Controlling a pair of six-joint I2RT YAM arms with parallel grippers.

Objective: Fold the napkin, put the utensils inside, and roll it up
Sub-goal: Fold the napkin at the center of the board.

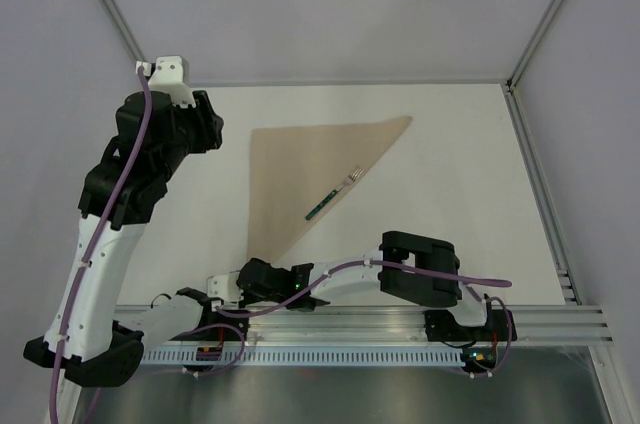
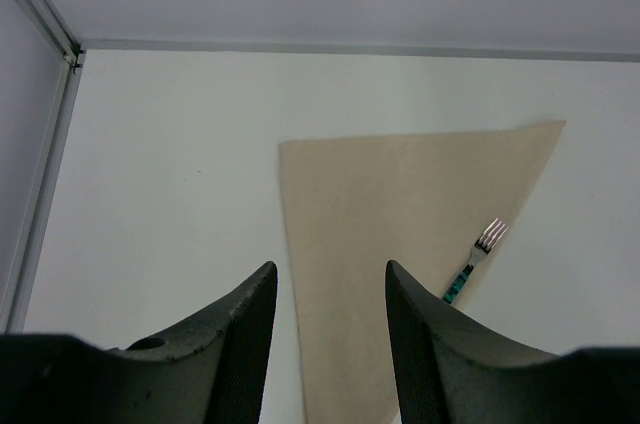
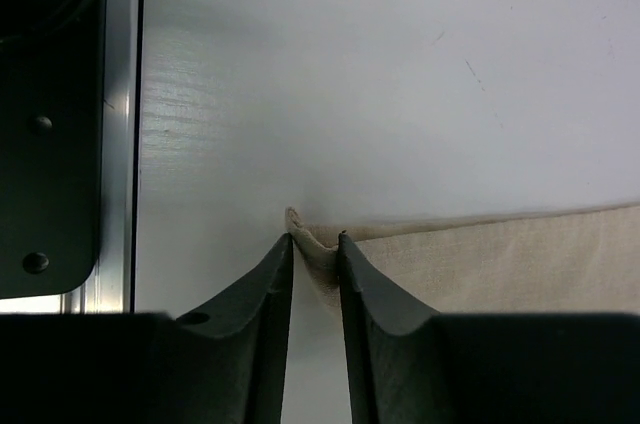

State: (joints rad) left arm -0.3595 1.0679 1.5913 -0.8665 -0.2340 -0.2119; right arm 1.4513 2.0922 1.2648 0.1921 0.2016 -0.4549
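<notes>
Upper left of the top view: left tool (image 2: 330, 279) hovers part open and empty above the cloth, likely parked clear. Lower centre: right tool (image 3: 316, 244) is nearly closed, pinching the near corner of the napkin (image 1: 305, 169), probably to begin the roll. The napkin lies mid-worktop (image 1: 450, 164), folded into a triangle. The fork (image 1: 333, 195) lies along its right diagonal edge, tines just past it.

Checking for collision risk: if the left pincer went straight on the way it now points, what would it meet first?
Probably the back wall, beyond the napkin. How high the pincer is above the table is unclear.
</notes>
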